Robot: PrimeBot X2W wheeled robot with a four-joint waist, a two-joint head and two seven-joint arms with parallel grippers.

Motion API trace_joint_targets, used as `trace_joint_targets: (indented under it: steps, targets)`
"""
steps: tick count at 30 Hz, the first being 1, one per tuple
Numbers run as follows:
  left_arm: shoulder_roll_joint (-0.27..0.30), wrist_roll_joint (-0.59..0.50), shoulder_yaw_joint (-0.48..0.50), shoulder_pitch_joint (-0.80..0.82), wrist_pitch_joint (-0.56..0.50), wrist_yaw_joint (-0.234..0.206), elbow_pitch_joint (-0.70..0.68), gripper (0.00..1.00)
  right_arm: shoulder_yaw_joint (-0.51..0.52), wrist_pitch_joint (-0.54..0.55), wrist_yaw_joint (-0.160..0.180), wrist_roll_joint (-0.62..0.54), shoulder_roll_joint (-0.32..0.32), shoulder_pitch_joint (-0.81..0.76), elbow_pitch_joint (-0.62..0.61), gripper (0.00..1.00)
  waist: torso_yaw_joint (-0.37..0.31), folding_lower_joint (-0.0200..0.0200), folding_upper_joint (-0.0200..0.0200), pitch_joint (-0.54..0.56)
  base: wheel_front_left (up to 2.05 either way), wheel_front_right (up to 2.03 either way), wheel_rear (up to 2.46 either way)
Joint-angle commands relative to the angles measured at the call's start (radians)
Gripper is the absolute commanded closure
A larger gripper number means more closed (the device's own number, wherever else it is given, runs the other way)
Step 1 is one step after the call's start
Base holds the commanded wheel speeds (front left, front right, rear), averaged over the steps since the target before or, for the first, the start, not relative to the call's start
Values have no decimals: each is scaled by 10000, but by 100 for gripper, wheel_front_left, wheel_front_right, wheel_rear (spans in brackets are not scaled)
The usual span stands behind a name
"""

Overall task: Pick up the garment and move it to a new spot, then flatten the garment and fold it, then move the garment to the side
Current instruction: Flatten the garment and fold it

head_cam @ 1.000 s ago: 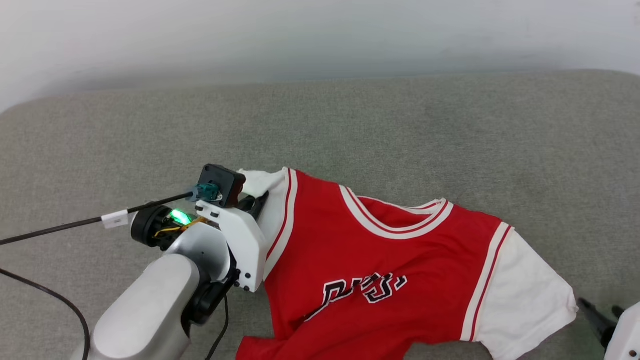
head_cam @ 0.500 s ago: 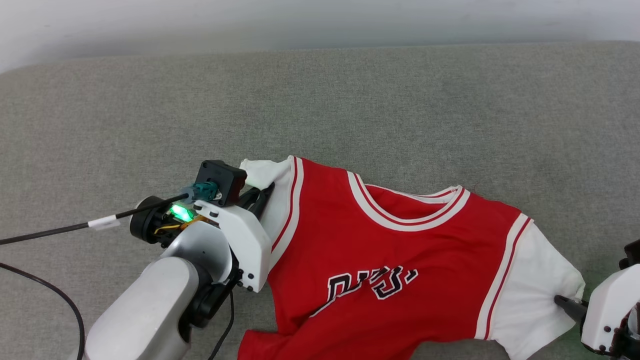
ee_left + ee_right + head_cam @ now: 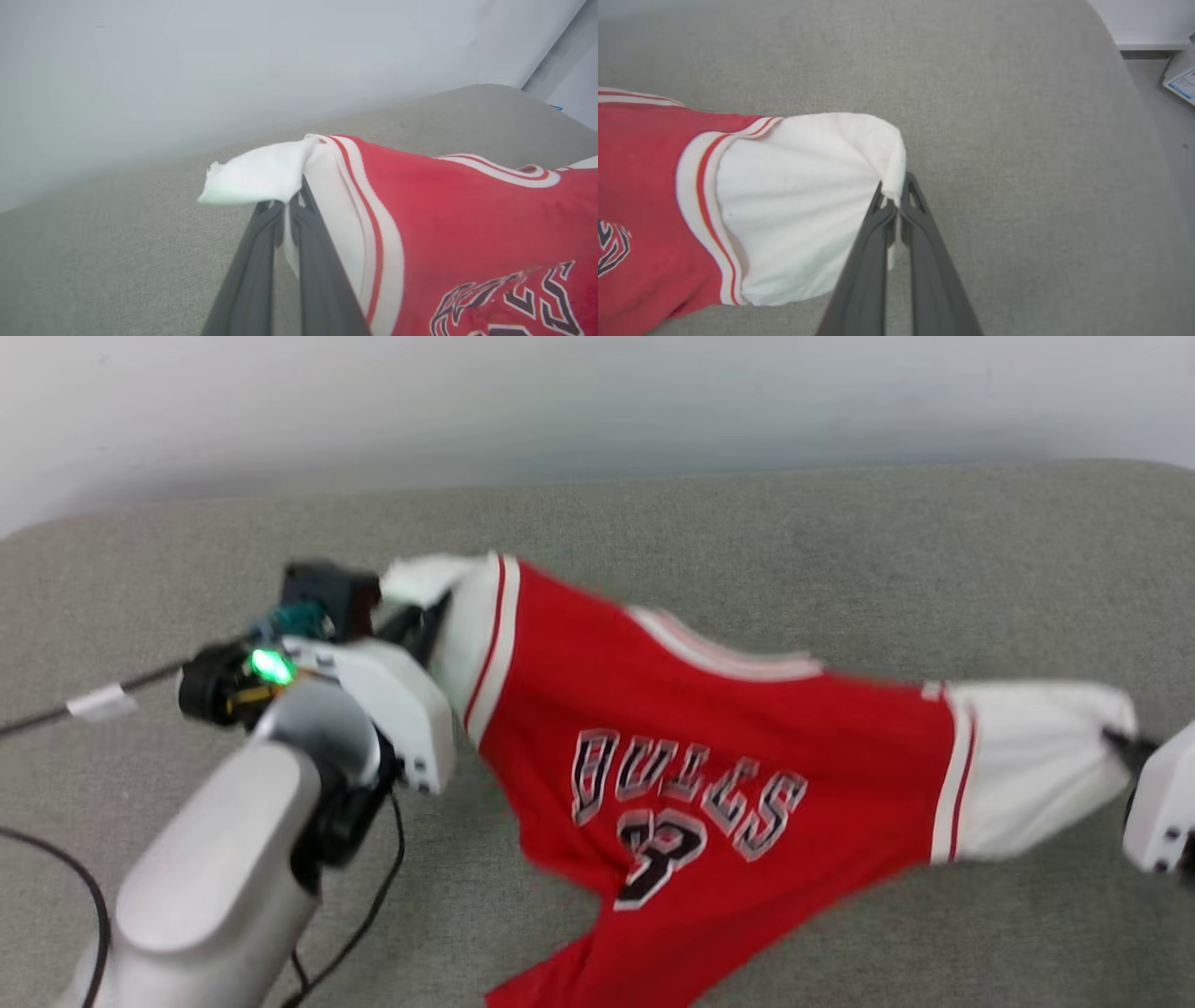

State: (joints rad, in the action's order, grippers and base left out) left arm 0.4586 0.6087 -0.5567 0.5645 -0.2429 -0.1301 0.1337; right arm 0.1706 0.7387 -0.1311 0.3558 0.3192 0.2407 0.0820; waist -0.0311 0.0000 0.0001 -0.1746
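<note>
Left gripper (image 3: 289, 203) is clamping one white sleeve tip of the jersey (image 3: 691, 709) and the right gripper (image 3: 894, 192) is pinching the other, stretching it over the grey cushion (image 3: 747, 523). Either thin pinch could slip if the arms pull wider. A second ago the right gripper was standing open, off the sleeve.

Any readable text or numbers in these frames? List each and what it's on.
"BULLS": black, white-outlined letters on the chest of the garment; motion-blurred but legible in the head view.
"3": number below those letters on the same chest; blurred.
White tag on the dark cable: nothing readable.
Blue-edged paper at the right wrist view's edge: too small to read.
</note>
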Motion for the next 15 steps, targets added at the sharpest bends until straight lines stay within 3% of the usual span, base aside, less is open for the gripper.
trace_joint_targets:
  steps: [1, 15]
  targets:
    - [-153, 42, 181, 444, 233, 55, 265, 100, 35, -199, 7, -165, 136, 480, 19, 100, 72, 0, -1, 103, 0, 0, 0]
    - [-1116, 26, 1149, 4569, 2359, 735, 4074, 100, -449, -2059, 8, -932, 401, 5024, 1426, 100, 54, 0, -1, -354, 0, 0, 0]
